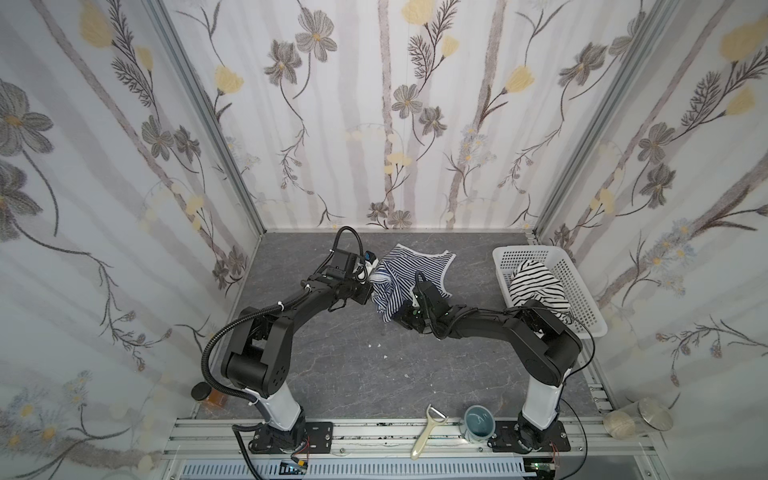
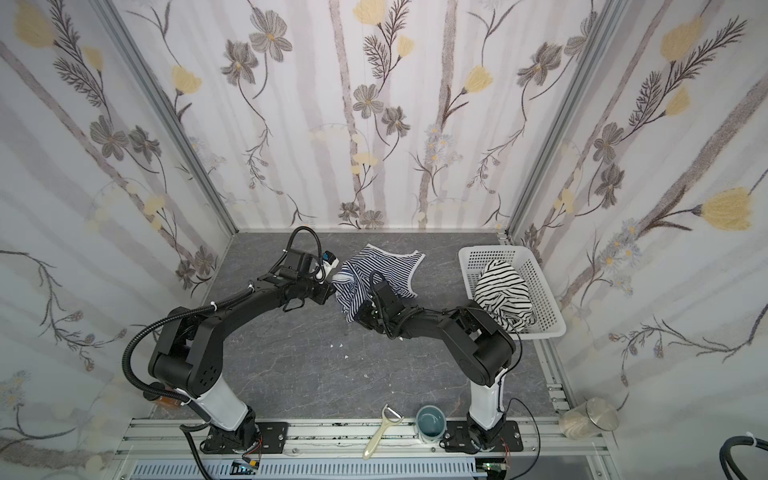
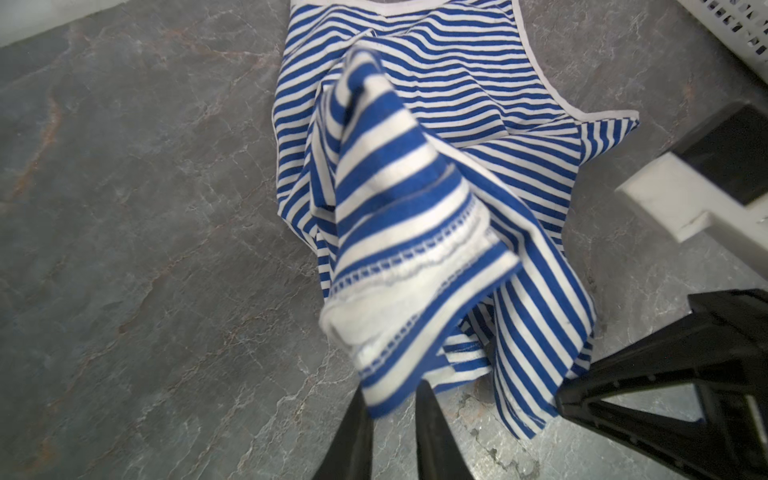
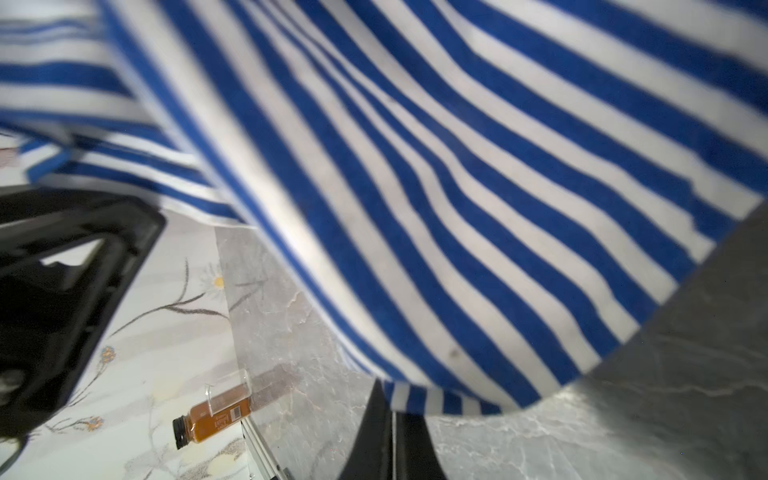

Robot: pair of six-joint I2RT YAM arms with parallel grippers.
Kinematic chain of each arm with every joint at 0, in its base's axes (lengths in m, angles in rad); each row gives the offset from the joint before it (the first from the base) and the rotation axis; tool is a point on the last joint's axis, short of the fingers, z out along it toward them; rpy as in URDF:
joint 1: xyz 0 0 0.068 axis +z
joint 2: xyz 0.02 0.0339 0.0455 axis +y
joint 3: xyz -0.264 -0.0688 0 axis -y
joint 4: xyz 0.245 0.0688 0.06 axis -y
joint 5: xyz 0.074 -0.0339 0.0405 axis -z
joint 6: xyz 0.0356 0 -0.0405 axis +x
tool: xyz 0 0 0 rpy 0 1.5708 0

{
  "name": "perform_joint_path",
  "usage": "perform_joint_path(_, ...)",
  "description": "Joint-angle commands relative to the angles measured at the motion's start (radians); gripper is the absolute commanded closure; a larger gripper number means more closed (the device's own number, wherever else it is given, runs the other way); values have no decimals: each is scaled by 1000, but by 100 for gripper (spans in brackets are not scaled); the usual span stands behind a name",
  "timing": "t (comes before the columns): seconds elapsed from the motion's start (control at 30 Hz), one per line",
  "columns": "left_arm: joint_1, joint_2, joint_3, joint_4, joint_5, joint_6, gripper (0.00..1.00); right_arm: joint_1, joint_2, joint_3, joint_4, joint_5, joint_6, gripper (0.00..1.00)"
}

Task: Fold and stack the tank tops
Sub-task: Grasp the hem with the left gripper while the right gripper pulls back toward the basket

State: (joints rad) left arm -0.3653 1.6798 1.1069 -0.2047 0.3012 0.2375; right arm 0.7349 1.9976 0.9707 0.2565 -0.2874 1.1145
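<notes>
Tank tops, 2 of them, both unfolded: the navy-striped top (image 1: 424, 262) lies crumpled on the table (image 1: 332, 353), the left gripper (image 3: 390, 392) pinching its hem and the right gripper (image 4: 392, 405) clamped on another edge — the black-striped top (image 1: 536, 286) sits bunched in the basket (image 1: 528, 248). Folding looks barely begun.

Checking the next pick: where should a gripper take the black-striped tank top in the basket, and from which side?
Probably the top of the bunched black-striped tank top, from straight above: it lies heaped in the white perforated basket, whose walls block side approaches.
</notes>
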Motion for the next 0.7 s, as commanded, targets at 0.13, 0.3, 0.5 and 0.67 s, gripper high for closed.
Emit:
perform_joint_path(0.13, 0, -52, -19, 9, -110, 84, 84, -14, -166, -24, -115, -4, -115, 100)
perform_joint_path(0.3, -1, -76, -30, 9, -110, 74, 54, -40, -311, -63, -214, 8, -170, 100)
perform_joint_path(0.5, -6, -90, -68, 7, -71, 48, 31, -147, -479, -142, -217, -11, -188, 100)
perform_joint_path(0.67, -20, -80, -97, 7, -83, 54, 30, -220, -496, -152, -172, -70, -190, 100)
